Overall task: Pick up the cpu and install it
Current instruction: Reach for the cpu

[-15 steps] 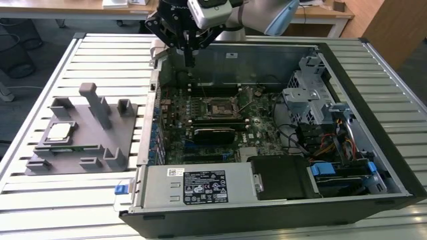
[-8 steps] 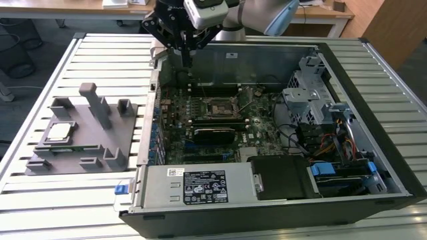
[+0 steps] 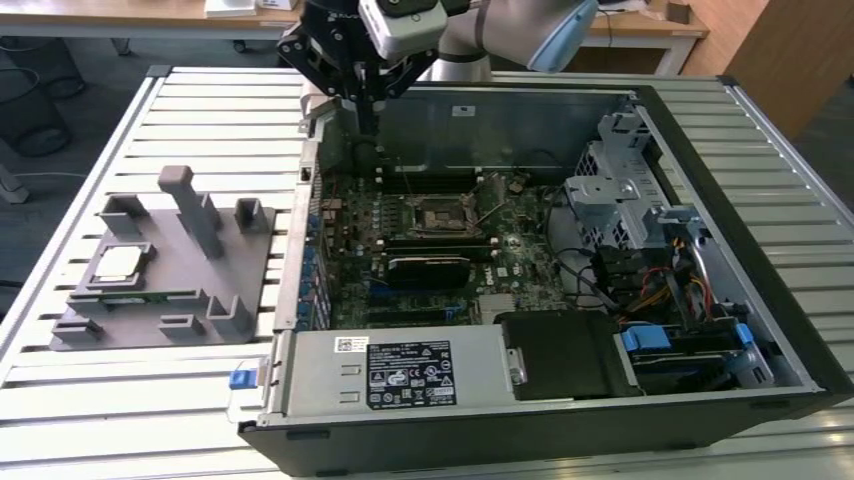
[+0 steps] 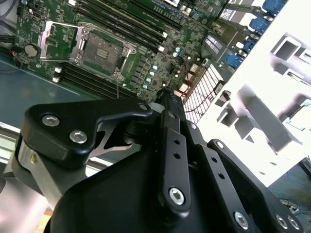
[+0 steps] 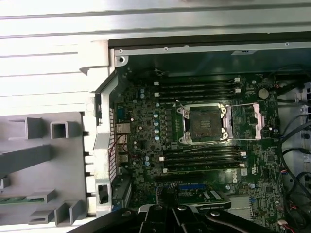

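The cpu (image 3: 118,262), a small square chip with a silver top, lies on the grey fixture (image 3: 160,330) at the exterior view's left, outside the computer case. My gripper (image 3: 363,128) hangs over the case's back left corner, far from the cpu, with its black fingers drawn together and nothing between them. Both wrist views show the gripper (image 4: 167,93) (image 5: 167,209) with its links closed to a point. The motherboard socket (image 3: 438,215) (image 5: 201,124) (image 4: 102,48) stands open and bare, its metal cover plate (image 5: 245,119) folded back.
The open computer case (image 3: 747,330) lies on a slatted white table (image 3: 80,150). Inside it are black memory slots (image 5: 199,87), a drive cage (image 3: 621,190), cables (image 3: 641,290) and a power supply (image 3: 400,372). A green memory stick (image 3: 134,297) rests on the fixture, whose upright posts (image 3: 187,205) rise near the cpu.
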Controlling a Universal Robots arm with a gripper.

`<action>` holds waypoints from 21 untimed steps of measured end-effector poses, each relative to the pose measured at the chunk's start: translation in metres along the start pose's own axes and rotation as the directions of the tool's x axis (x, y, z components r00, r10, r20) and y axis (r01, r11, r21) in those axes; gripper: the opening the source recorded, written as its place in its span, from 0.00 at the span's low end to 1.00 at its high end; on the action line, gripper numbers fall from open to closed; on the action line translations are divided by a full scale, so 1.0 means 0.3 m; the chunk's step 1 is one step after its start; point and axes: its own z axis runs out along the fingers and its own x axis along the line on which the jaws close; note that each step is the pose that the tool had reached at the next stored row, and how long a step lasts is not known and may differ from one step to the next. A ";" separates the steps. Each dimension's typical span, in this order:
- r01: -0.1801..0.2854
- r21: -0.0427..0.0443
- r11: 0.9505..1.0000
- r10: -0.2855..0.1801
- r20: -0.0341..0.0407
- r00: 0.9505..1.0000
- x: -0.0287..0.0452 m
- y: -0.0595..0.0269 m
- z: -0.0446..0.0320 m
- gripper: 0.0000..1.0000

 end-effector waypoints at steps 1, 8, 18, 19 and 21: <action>0.000 0.000 1.000 0.000 0.000 1.000 0.002 0.000 0.000 0.11; 0.000 0.000 1.000 0.000 0.000 1.000 0.015 -0.001 0.002 0.11; 0.000 0.000 1.000 0.000 -0.001 1.000 0.029 -0.002 0.004 0.11; 0.000 0.000 1.000 0.000 -0.001 1.000 0.031 -0.002 0.004 0.11; 0.000 0.000 1.000 0.000 -0.001 1.000 0.033 -0.003 0.005 0.11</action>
